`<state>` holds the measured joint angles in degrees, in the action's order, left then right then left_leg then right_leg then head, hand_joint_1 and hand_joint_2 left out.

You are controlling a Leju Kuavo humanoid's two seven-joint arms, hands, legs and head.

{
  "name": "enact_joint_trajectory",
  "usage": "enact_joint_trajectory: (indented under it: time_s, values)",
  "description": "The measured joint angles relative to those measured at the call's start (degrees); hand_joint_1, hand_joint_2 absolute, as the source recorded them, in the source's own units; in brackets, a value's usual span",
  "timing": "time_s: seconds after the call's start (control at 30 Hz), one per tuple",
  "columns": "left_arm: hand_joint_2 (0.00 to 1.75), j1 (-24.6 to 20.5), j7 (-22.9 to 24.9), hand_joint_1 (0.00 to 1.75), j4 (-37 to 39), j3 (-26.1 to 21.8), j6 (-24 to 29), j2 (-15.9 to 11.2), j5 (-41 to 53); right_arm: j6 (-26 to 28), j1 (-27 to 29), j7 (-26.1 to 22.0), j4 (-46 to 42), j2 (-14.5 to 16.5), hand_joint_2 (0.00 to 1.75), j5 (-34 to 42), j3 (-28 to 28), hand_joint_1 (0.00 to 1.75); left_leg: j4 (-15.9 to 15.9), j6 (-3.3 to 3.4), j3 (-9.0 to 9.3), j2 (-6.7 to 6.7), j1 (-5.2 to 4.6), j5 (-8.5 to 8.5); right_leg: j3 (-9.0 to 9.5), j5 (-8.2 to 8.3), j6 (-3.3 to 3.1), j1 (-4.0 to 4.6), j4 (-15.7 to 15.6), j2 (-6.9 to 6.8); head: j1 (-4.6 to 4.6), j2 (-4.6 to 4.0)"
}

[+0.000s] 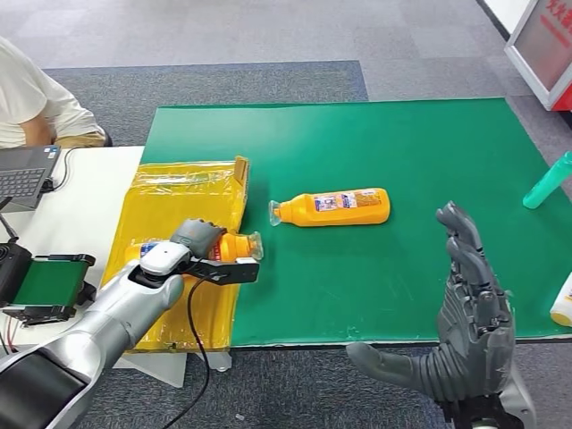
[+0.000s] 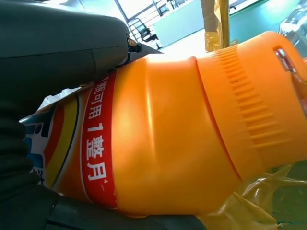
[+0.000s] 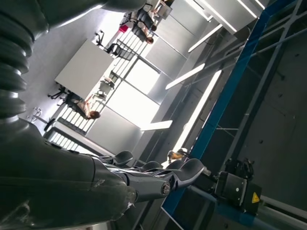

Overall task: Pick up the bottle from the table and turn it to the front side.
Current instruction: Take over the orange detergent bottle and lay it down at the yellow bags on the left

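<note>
Left hand (image 1: 197, 238) grips an orange bottle (image 1: 232, 247) over the yellow bag (image 1: 177, 201) (label side up). Another bottle (image 1: 332, 207) lies flat on the green tabletop (image 1: 405, 152). Right hand (image 1: 472, 304) hovers empty, fingers spread.

Right hand (image 3: 108, 182) enters from the picture's left edge, grey ribbed cover (image 3: 14, 62) and thick grey thumb in front; dark fingers (image 3: 173, 175) extended and slightly apart, holding nothing; camera looks up and across a large hall; blue steel beam (image 3: 231, 91) runs diagonally past the fingertips; long ceiling light strips (image 3: 190, 75) glow beside it; black motor unit with a yellow warning sticker (image 3: 255, 197) sits on a blue frame near the fingertips; bright windows (image 3: 126, 103), a pale table (image 3: 83, 67), chairs and distant seated people behind the hand, too small to detail.
</note>
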<state>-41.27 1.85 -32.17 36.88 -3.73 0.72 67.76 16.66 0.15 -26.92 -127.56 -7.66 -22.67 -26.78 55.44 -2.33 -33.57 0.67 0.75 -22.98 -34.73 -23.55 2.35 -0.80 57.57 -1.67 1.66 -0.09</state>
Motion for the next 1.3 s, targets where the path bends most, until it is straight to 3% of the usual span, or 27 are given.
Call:
enact_joint_trajectory:
  time_s: [0.07,0.2,0.43,0.8,1.13,1.3]
  values:
    - [0.00,0.0,0.0,1.75,0.1,0.1,0.2,0.0,0.3,0.0,0.0,0.0,0.0,0.0,1.75,0.0,0.0,0.00,0.0,0.00,0.00,0.00,0.00,0.00,0.00,0.00,0.00,0.00,0.0,0.00,-0.01,0.00]
    - [0.00,0.0,0.3,0.00,0.4,0.7,1.9,-0.1,2.4,-0.2,0.1,-0.2,-0.1,0.0,1.75,0.2,0.0,0.00,0.0,0.00,-0.01,0.00,0.00,0.00,0.00,0.00,0.00,0.00,0.0,0.00,0.00,0.00]
    - [0.00,0.4,-0.3,0.00,0.7,1.0,6.7,-0.2,5.0,-0.7,0.4,-0.7,-0.2,0.0,1.75,0.3,0.2,0.00,0.0,0.00,-0.02,0.00,-0.01,0.00,-0.01,0.00,0.00,0.00,0.0,0.00,-0.01,0.01]
    - [0.00,3.6,-1.1,0.00,-1.9,-3.6,14.6,-0.2,4.8,-0.6,1.1,-1.4,-0.4,0.0,1.75,0.3,0.7,0.00,0.0,0.00,-0.02,0.00,-0.01,0.00,-0.01,0.00,0.00,0.00,0.0,0.00,-0.01,0.01]
    - [0.00,6.2,-4.7,0.00,-6.0,-7.9,15.0,-0.3,2.5,-0.7,1.5,-1.9,-0.4,-0.1,1.75,0.8,1.6,0.00,0.0,0.01,-0.02,0.00,-0.01,0.00,-0.01,0.00,0.00,0.00,0.0,0.00,-0.01,0.01]
    - [0.00,9.9,-10.6,0.00,-12.0,-10.8,12.6,0.3,-8.4,-0.8,2.2,-2.0,-0.4,-0.1,1.75,1.0,2.0,0.00,0.0,0.01,-0.03,0.00,-0.01,-0.01,-0.02,0.00,0.01,0.00,0.0,0.00,-0.01,0.01]
